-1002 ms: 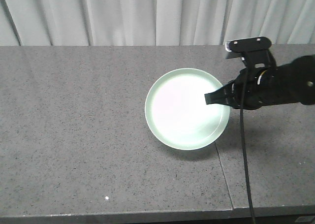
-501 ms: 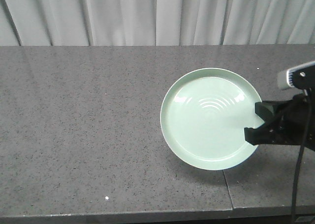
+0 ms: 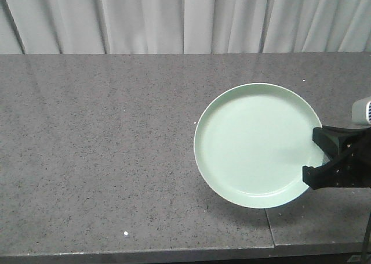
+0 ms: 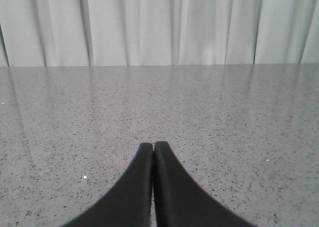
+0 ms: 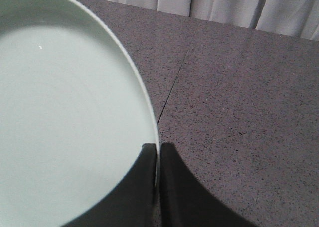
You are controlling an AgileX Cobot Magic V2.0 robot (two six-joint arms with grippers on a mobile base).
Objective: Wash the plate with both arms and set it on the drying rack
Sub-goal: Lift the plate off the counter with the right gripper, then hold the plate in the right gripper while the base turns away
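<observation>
Rim of plate (image 3: 255,145) pinched by right pincer (image 5: 157,153)
It is held at right of frame, seemingly lifted off the tabletop (image 3: 104,148); the left pincer (image 4: 153,152) is pressed together, empty. A firm, level grip is advised.

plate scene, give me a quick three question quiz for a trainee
1. True or false: the right hand is closed on the rim of the plate.
2. Multiple choice: what does the left hand hold? A a sponge, B nothing, C a cup.
3. Fill in: behind the counter hangs a pale ___.

Key: 1 true. 2 B, its fingers are shut together over bare counter. 3 curtain.
</observation>
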